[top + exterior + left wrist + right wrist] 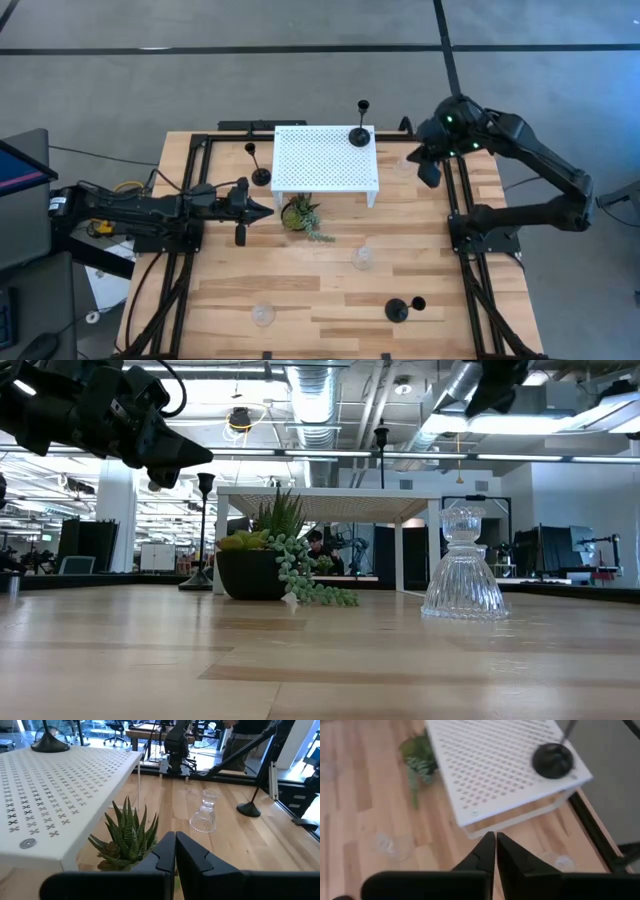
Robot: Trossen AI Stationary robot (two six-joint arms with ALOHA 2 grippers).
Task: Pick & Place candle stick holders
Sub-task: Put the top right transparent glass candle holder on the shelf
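One black candle stick holder (360, 135) stands on its round base on the white perforated stand (310, 165). A second (260, 175) stands on the table left of the stand, and a third (397, 310) near the front right. Clear glass holders stand at the table's middle (362, 258), at the front (263, 315) and right of the stand (560, 862). My left gripper (268, 208) is shut and level, pointing at the potted plant (300, 215) and touching nothing. My right gripper (430, 175) is shut with nothing in it, raised above the table right of the stand, tipped down.
The stand takes up the far middle of the table. Black frame rails (460, 200) run along both sides. The left wrist view shows the middle glass holder (205, 812) and the front black holder (250, 807) beyond the plant (130, 837). Bare wood lies at the near left.
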